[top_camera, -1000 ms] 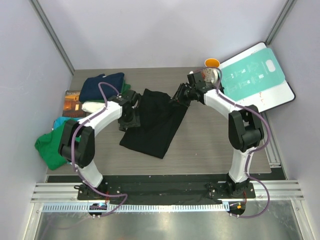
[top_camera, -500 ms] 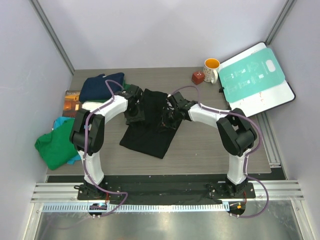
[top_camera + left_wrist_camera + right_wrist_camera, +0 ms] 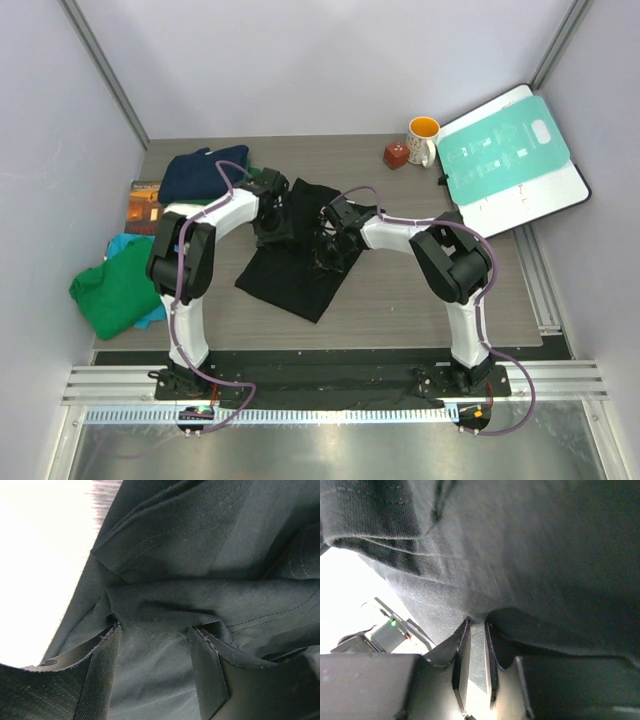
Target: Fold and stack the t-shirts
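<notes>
The black t-shirt (image 3: 296,268) lies partly folded in the middle of the table. My left gripper (image 3: 272,226) presses on its left back part. In the left wrist view its jaws (image 3: 154,627) stand apart, with a ridge of the black t-shirt (image 3: 200,540) across their tips. My right gripper (image 3: 335,236) sits on the shirt's right side. In the right wrist view its fingers (image 3: 477,623) are nearly together, pinching a layer of the black t-shirt (image 3: 530,555). A navy t-shirt (image 3: 204,170) lies back left. Green (image 3: 115,292) and teal (image 3: 118,243) t-shirts lie front left.
A white mug with orange inside (image 3: 424,136) and a small red-brown block (image 3: 396,155) stand at the back right. A teal-and-white board (image 3: 512,158) leans over the right edge. A brown picture book (image 3: 144,205) and a white cloth (image 3: 186,212) lie at the left.
My right arm has swung from beside the mug down to the shirt's right side, and its jaws have narrowed onto cloth. The left gripper has shifted slightly back. The shirt's right edge has been drawn inward.
</notes>
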You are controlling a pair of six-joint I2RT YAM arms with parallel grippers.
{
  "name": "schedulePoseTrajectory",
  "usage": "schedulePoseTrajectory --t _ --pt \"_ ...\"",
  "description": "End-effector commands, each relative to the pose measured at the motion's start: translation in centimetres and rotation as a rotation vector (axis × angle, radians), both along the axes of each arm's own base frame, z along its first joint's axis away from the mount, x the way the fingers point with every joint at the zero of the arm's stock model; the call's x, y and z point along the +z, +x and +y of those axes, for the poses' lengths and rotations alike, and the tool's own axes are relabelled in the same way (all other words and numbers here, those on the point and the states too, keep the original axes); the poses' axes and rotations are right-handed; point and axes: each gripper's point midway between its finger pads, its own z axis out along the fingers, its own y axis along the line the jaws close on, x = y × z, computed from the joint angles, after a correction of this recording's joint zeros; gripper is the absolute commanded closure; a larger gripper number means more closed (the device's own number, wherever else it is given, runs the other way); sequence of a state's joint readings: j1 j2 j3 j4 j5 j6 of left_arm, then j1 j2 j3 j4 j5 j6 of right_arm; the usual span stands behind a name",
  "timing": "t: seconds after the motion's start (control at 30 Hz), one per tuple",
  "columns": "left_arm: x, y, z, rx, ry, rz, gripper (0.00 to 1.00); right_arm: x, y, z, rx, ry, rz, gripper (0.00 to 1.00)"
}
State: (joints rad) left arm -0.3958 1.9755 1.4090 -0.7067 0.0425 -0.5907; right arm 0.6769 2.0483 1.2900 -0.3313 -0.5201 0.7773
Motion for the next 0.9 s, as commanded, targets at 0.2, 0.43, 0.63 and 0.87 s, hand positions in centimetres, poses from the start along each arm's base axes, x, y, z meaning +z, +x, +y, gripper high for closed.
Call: schedulePoseTrajectory --t 0.2,0.43,0.63,0.87 --pt "2.7 5.5 -2.6 0.030 -0.118 -0.126 0.43 -3.4 -2.0 -1.2 0.069 -0.089 0.049 0.80" --pt "4.0 9.3 -2.3 0.081 -0.088 -0.162 0.42 -3.7 -2.4 -1.7 0.086 -0.111 0.051 0.80" --pt "4.9 12.4 -0.9 0.148 -0.027 -0.193 0.42 -3.4 -2.4 -1.7 0.093 -0.113 0.039 0.81" --pt "7.2 12.6 2.4 0.189 0.002 -0.213 0.41 -3.8 -2.2 -2.2 0.088 -0.141 0.029 0.81"
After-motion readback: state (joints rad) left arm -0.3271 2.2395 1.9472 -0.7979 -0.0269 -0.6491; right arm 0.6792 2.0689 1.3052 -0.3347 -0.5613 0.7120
